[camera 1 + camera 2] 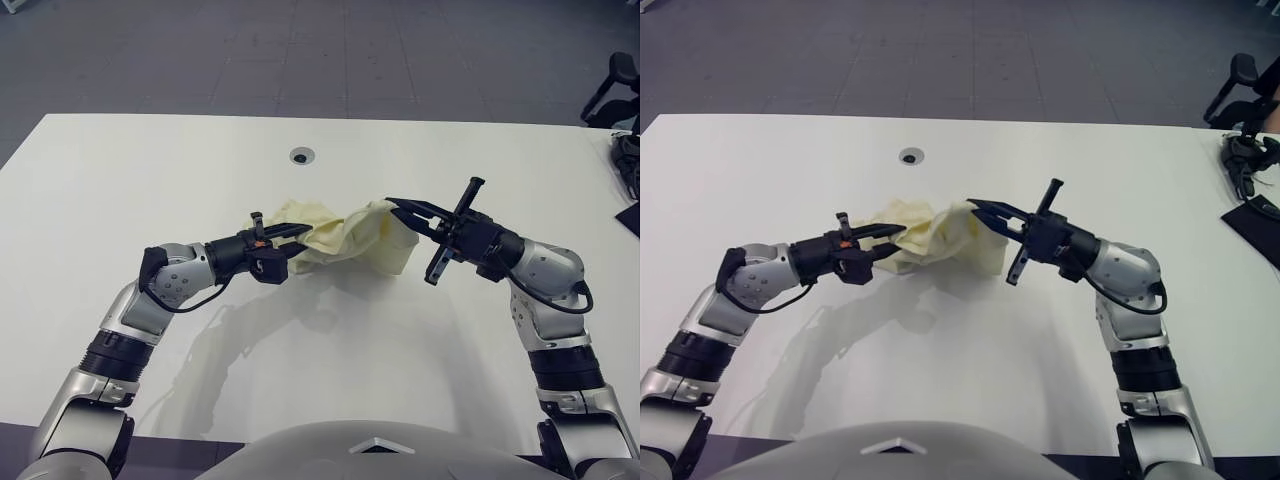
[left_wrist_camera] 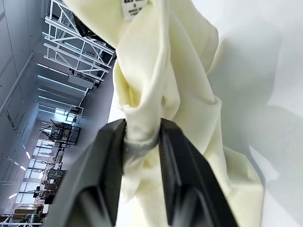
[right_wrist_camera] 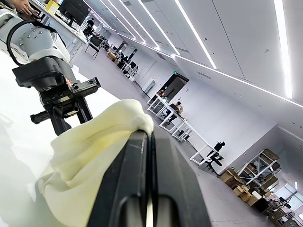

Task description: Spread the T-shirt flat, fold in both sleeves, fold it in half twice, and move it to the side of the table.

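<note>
A pale yellow T-shirt point(image 1: 345, 235) hangs bunched and twisted between my two grippers, lifted just above the middle of the white table point(image 1: 120, 180). My left gripper point(image 1: 303, 236) is shut on the shirt's left end; in the left wrist view its black fingers point(image 2: 111, 165) pinch a gathered fold of the T-shirt point(image 2: 165, 80). My right gripper point(image 1: 397, 207) is shut on the shirt's right end, where the right wrist view has the fabric point(image 3: 94, 142) draped over the closed fingers point(image 3: 142, 179). Part of the cloth sags down to the table.
A round grommet hole point(image 1: 301, 155) sits in the table behind the shirt. Dark objects point(image 1: 1245, 160) lie at the table's far right edge, with a chair beyond. The table's near half and left side are bare white surface.
</note>
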`<action>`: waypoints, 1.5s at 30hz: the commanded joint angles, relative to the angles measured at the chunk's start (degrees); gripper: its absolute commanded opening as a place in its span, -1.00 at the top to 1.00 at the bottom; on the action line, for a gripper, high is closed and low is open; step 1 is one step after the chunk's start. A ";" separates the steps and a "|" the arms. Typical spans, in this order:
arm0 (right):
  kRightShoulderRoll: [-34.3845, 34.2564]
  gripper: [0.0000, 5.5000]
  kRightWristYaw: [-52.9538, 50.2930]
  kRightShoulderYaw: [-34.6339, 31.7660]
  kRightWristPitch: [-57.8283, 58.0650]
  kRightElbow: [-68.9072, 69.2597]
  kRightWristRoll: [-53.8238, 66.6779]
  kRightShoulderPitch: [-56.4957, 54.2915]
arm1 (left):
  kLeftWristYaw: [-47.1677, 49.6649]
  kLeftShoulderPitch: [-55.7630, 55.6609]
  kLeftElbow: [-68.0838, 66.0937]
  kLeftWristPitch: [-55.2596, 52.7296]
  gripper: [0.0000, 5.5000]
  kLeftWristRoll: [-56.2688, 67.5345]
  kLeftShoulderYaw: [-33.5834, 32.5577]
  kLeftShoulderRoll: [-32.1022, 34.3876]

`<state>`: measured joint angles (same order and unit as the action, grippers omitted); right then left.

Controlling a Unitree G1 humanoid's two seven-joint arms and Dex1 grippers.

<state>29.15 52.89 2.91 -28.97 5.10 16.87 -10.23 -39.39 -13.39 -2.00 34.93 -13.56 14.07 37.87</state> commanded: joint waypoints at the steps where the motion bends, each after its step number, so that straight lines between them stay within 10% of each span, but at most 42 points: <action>1: 0.10 1.00 -0.41 0.04 -0.03 -0.48 -0.37 -0.23 | 0.38 -0.78 -0.87 0.43 0.92 -0.67 -0.35 0.77; 14: 3.59 1.00 -19.01 -8.20 -3.54 -33.80 -14.18 -28.96 | 11.65 -33.07 -17.73 -12.47 0.99 -8.87 -4.09 -2.35; 21: 9.34 1.00 -38.92 -6.14 -4.48 -59.78 -28.29 -54.34 | 37.62 -67.60 -49.32 -16.91 0.99 -37.33 10.28 -1.15; 28: 13.31 1.00 -49.44 -5.25 -9.02 -65.96 -33.80 -60.83 | 52.35 -77.98 -60.04 -20.32 0.99 -46.97 17.88 -0.70; 34: 12.09 1.00 -44.03 -3.89 -14.43 -60.77 -32.11 -49.82 | 49.67 -65.10 -49.28 -11.90 0.99 -44.60 19.67 1.90; 39: 6.51 1.00 -27.97 0.83 -15.10 -41.82 -19.07 -18.32 | 34.95 -27.60 -12.12 -4.99 0.99 -31.17 19.79 11.32; 45: 19.57 1.00 -5.73 4.01 -7.14 -10.62 5.78 10.90 | 22.41 6.66 22.86 -9.80 0.99 -17.63 15.55 24.20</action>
<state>37.29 32.29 5.68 -43.06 -27.71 4.87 -15.54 -7.59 -24.53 -2.75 28.30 -40.73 34.11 50.05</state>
